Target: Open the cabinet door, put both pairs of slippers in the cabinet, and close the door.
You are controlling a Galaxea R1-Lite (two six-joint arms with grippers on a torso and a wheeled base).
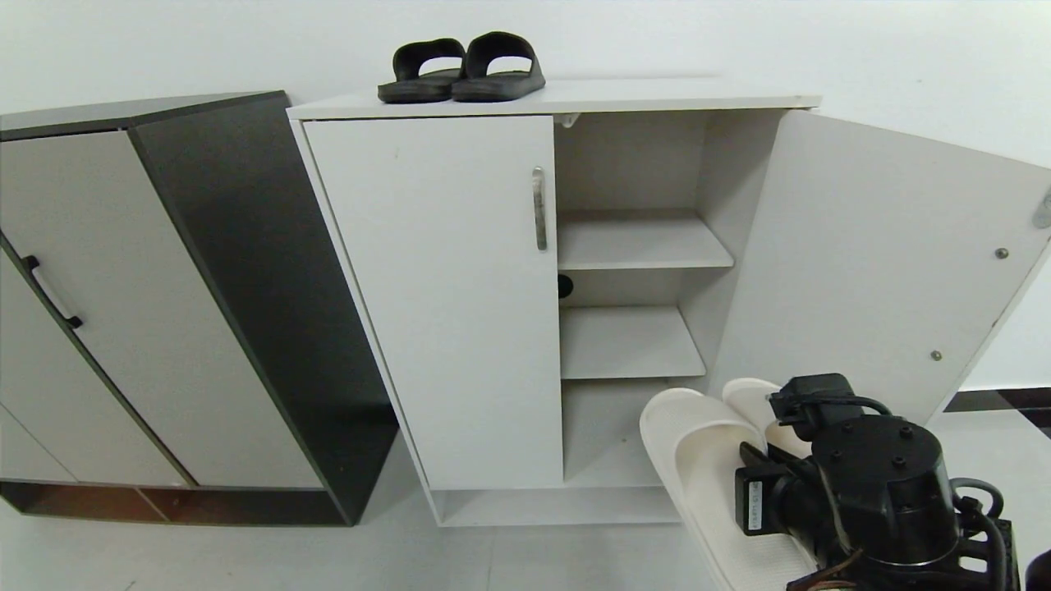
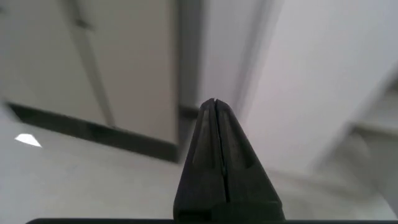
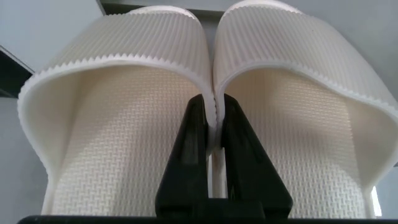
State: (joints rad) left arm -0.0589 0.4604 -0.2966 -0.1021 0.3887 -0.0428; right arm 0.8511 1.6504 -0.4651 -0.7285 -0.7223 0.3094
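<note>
A pair of black slippers (image 1: pixel 461 71) sits on top of the white cabinet (image 1: pixel 575 97). The cabinet's right door (image 1: pixel 870 254) stands wide open, showing two bare shelves (image 1: pixel 640 242); its left door (image 1: pixel 443 295) is closed. A pair of white slippers (image 1: pixel 706 468) hangs in the air low in front of the open compartment. My right gripper (image 3: pixel 215 115) is shut on the two inner edges of the white slippers (image 3: pixel 124 124), pinching them together. My left gripper (image 2: pixel 215 107) is shut on nothing, low over the floor near the cabinets.
A dark grey cabinet (image 1: pixel 164 312) with a closed door and black handle (image 1: pixel 51 291) stands to the left, apart from the white cabinet. The pale floor (image 1: pixel 328 558) spreads in front of both. A white wall rises behind.
</note>
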